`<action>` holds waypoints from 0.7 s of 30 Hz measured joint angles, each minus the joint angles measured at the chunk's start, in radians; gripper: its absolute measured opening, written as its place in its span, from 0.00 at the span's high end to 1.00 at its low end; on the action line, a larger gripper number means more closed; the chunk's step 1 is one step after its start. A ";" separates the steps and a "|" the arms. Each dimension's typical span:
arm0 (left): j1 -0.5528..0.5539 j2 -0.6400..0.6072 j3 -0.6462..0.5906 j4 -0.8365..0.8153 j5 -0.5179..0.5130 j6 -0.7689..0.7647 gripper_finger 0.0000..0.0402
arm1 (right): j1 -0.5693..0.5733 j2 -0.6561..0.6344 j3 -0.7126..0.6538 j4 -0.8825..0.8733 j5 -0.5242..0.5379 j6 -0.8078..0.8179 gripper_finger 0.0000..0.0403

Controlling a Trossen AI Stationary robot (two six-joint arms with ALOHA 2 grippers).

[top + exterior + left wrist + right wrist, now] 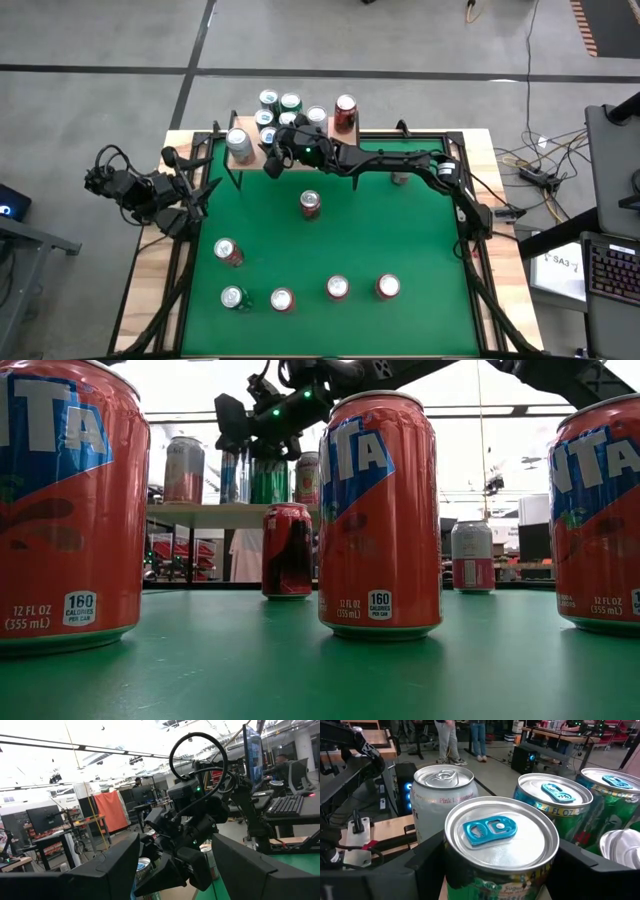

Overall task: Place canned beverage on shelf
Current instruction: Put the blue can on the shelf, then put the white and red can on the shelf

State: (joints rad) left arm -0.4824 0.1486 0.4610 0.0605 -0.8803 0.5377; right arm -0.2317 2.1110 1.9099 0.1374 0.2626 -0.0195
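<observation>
My right end effector (495, 865) straddles the green can (501, 845) on the shelf (300, 140), fingers spread — rigid, slick sides, grip mid-body.

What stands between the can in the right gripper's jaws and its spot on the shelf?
Nothing visible does. The right gripper straddles the green can already among the other cans on the shelf; whether its base is down is hidden. Neighbours stand close on each side. The left gripper waits at the table's left edge.
</observation>
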 joint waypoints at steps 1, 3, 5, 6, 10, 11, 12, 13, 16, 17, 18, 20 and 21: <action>0.000 0.000 0.000 0.000 0.000 0.000 0.42 | 0.000 0.000 0.000 0.002 0.000 -0.001 0.35; 0.000 0.000 0.000 0.000 0.000 0.000 0.42 | 0.000 -0.002 0.000 0.005 0.000 -0.004 0.34; 0.000 0.000 0.000 0.000 0.000 0.000 0.42 | 0.000 -0.005 0.001 0.009 0.000 -0.007 0.33; 0.000 0.000 0.000 0.000 0.000 0.000 0.42 | 0.000 -0.006 0.007 0.008 0.000 -0.013 0.33; 0.000 0.000 0.000 0.000 0.000 0.000 0.42 | 0.002 -0.007 0.031 0.002 0.001 -0.033 0.33; 0.000 0.000 0.000 0.000 0.000 0.000 0.42 | 0.002 -0.007 0.038 0.001 0.001 -0.035 0.33; 0.000 0.000 0.000 0.000 0.000 0.000 0.42 | 0.003 -0.007 0.045 -0.001 0.001 -0.041 0.33; 0.000 0.000 0.000 0.000 0.000 0.000 0.42 | 0.003 -0.007 0.051 -0.001 0.001 -0.049 0.33; 0.000 0.000 0.000 0.000 0.000 0.000 0.42 | 0.005 -0.007 0.070 -0.001 0.001 -0.071 0.34; 0.000 0.000 0.000 0.000 0.000 0.000 0.42 | 0.004 -0.007 0.078 -0.003 0.001 -0.074 0.34; 0.000 0.000 0.000 0.000 0.000 0.001 0.42 | 0.004 -0.007 0.086 -0.002 0.001 -0.080 0.35; 0.000 0.000 0.000 0.000 0.000 0.003 0.42 | 0.004 -0.007 0.103 -0.006 0.001 -0.087 0.35; 0.000 0.000 0.000 0.000 0.000 0.003 0.42 | 0.004 -0.007 0.114 -0.011 0.001 -0.088 0.36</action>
State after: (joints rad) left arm -0.4826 0.1488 0.4610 0.0605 -0.8803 0.5410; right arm -0.2276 2.1040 2.0240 0.1263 0.2638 -0.1072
